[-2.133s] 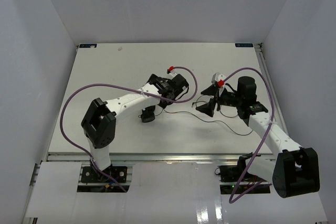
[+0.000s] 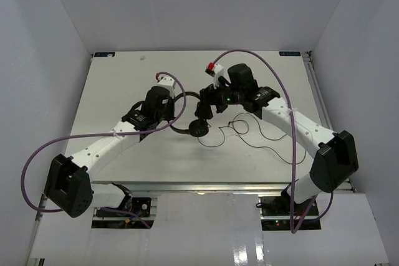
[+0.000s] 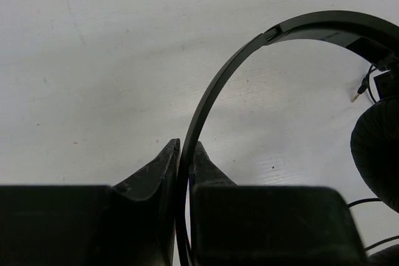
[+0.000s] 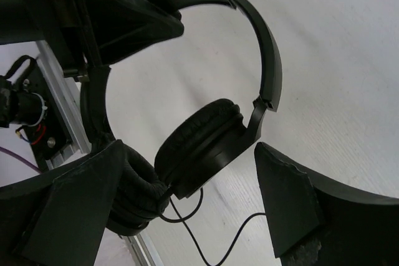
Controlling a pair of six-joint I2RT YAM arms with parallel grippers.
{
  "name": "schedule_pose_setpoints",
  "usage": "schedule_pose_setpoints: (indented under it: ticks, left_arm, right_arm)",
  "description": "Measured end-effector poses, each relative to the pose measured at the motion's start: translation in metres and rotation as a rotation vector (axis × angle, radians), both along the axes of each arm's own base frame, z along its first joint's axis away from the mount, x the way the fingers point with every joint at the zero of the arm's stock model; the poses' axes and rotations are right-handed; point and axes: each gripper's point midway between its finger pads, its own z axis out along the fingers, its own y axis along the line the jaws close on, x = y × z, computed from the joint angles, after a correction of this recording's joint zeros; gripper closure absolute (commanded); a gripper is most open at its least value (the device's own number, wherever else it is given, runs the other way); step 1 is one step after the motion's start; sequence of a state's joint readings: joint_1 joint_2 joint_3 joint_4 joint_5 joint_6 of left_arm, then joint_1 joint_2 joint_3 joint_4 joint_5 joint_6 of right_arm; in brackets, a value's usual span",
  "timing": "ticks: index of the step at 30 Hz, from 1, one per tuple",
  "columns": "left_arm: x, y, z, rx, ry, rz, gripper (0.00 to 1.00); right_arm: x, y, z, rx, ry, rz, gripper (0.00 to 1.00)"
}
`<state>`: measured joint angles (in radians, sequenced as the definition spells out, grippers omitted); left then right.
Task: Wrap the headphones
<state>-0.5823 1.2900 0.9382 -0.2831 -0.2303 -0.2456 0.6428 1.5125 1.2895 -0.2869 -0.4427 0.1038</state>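
The black headphones [image 2: 187, 130] sit left of the table's centre, with the headband arching up and the earcups low. My left gripper [image 2: 169, 115] is shut on the thin headband [image 3: 218, 85]; in the left wrist view the band curves up from between the closed fingertips [image 3: 168, 160]. One padded earcup [image 3: 377, 147] shows at the right edge of that view. My right gripper [image 2: 207, 109] stands open over the earcups. In the right wrist view an earcup [image 4: 206, 141] lies between its wide-apart fingers [image 4: 290, 197], which do not touch it. The thin cord [image 2: 262, 144] trails loose to the right.
The white table [image 2: 124, 79] is walled on three sides. Purple arm cables [image 2: 262, 60] loop above the right arm and low on the left. The cord's plug [image 3: 356, 96] lies beyond the headband. The table's front rail [image 4: 59, 123] shows behind the earcups.
Both arms have moved. The left gripper now pinches the headband left of centre, the right gripper has come over from the right and stands open above the earcups, and the cord lies differently.
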Motion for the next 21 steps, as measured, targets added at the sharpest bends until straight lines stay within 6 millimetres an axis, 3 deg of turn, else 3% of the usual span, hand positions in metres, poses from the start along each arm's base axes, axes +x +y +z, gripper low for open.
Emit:
schedule_pose_setpoints:
  ticks: [4,8,14,18,21]
  left_arm:
    - [0.003,0.002,0.003,0.012,-0.021,0.004,1.00]
    - [0.005,0.003,0.008,0.013,-0.041,0.008,1.00]
    - [0.005,0.007,0.013,0.019,-0.066,0.019,1.00]
    - [0.005,0.010,0.016,0.027,-0.080,0.025,1.00]
    - [0.006,0.012,0.017,0.033,-0.091,0.026,1.00]
  right_arm:
    - [0.005,0.004,-0.015,-0.066,0.013,-0.048,0.02]
    - [0.016,0.007,-0.029,-0.132,0.011,-0.104,0.18]
    - [0.027,0.002,-0.041,-0.204,-0.033,-0.169,0.50]
    - [0.030,-0.003,-0.041,-0.219,-0.088,-0.161,0.56]
    - [0.031,-0.007,-0.038,-0.239,-0.159,-0.127,0.54]
